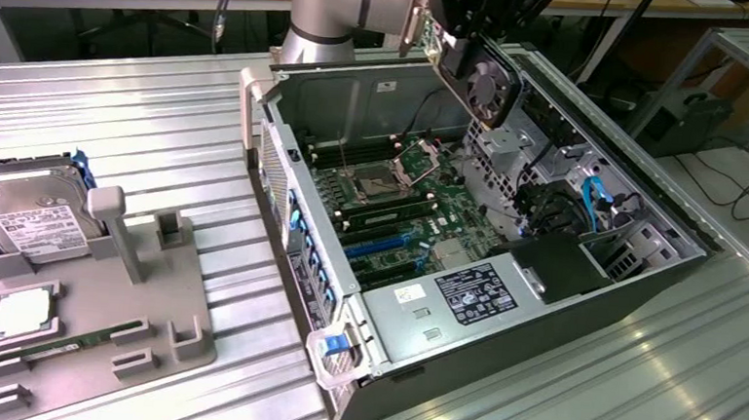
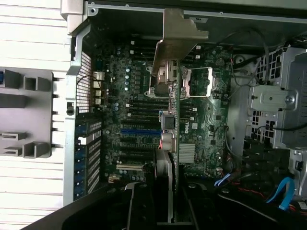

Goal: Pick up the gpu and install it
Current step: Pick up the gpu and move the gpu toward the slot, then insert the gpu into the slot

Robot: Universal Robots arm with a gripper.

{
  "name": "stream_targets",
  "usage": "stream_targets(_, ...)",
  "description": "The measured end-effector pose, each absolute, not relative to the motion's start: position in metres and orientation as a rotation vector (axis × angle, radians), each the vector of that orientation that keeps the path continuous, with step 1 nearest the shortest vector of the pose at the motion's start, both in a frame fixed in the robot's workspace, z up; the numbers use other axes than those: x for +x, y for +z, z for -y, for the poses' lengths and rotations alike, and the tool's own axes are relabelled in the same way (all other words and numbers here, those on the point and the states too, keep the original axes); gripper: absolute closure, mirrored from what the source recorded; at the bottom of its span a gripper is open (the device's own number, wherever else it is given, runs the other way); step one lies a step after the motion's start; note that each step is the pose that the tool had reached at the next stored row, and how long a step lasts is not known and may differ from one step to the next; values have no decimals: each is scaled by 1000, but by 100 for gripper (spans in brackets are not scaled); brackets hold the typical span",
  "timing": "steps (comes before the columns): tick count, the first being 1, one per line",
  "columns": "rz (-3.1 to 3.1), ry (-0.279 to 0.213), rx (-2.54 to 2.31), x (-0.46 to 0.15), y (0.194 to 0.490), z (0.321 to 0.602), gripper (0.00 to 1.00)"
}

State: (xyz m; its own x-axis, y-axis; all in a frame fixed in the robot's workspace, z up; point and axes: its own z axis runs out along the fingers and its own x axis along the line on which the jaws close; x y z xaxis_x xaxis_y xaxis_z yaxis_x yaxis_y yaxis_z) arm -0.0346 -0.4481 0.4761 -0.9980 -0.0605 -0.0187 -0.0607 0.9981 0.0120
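The gpu (image 1: 484, 80) up in the air over the open case (image 1: 356, 87).
Up front, a grey tray (image 1: 171, 354) with a hard drive (image 1: 30, 213). Behind that, the case, green board (image 1: 401, 212) inside. Farthest back, gripper (image 1: 463, 35) clamped on the gpu above the case, fan side showing, not in a slot yet.

**Gpu (image 1: 487, 80) held aloft over the open computer case (image 1: 630, 284), not yet seated.**

Thin flat card. The exterior view shows a black shroud with a round fan, standing on edge and somewhat tilted. In the wrist view it is edge-on: green board on one face, silver bracket (image 2: 177, 38) at the far end. It is clamped between the fingers of the gripper (image 2: 167, 206), above the motherboard (image 2: 129, 120) and clear of its slots.
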Motion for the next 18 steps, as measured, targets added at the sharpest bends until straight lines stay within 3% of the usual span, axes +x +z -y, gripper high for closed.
stream_targets(18, -3113, 20, -258, -22, 476, 446, 72)
